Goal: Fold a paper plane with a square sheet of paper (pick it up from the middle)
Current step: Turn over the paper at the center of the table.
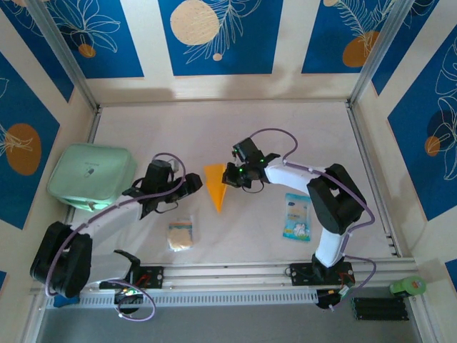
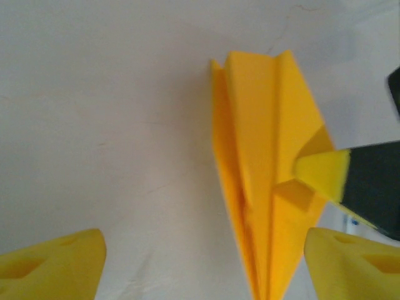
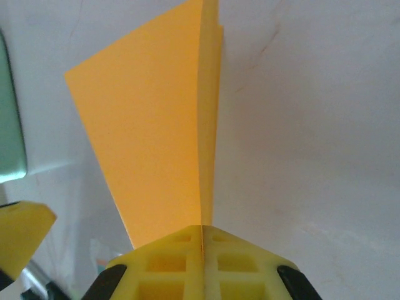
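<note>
- Right gripper (image 3: 202, 247) is clamped shut on the paper plane (image 3: 156, 137). The folded edge runs straight into the seam between its pads, and the rest of the paper fans away ahead of the fingertips.
- Left gripper (image 2: 203, 245) is open and holds nothing. The plane lies between its fingers but off-centre: close to the right-hand finger in the wrist view, well apart from the other.
- Step in hand, as I read it: get a second hold with the left so the folds can be pressed and the plane finished.
- Shift the left fingers sideways until the centre crease sits midway between them, then close. If you close from here, one finger lands first, shoves the plane sideways and twists it in the right grip.
- Bite across the whole stack of layers, not one loose wing flap.
- Watch the right gripper's pad (image 2: 322, 172). It sits on the plane's edge just ahead of your right-hand finger, so leave a gap or the fingers will clash.
- Close slowly. The paper is thin and will probably buckle rather than slide.
- Don't release the right until the left has a firm hold.
</note>
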{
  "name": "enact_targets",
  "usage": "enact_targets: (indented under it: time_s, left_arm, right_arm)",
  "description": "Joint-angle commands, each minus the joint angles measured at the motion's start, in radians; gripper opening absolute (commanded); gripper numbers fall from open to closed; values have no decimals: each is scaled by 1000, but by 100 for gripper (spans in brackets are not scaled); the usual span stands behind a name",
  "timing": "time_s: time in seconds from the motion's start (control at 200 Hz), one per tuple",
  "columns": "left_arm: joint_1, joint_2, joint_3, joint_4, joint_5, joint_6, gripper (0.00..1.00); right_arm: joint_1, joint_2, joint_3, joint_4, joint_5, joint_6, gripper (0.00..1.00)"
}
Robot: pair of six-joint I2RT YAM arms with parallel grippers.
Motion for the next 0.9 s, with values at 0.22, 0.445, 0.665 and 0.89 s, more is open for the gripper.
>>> enact_targets:
  time_s: [0.22,0.445,0.665,0.89]
  left_arm:
    - [4,182,-5,238,199,-118,42]
    - [4,239,5,246,192,-114,30]
    - [2,264,9,257,189,-108,27]
    - [1,306,26,274,200,-106,26]
  right_arm:
    - [-23,46,-79,154,-160,-5,1]
    - [-36,62,-89,159,-178,-7,0]
    - [-43,65,-92,161,-184,-9,0]
    - [-44,73,-87,162,-196,-11,0]
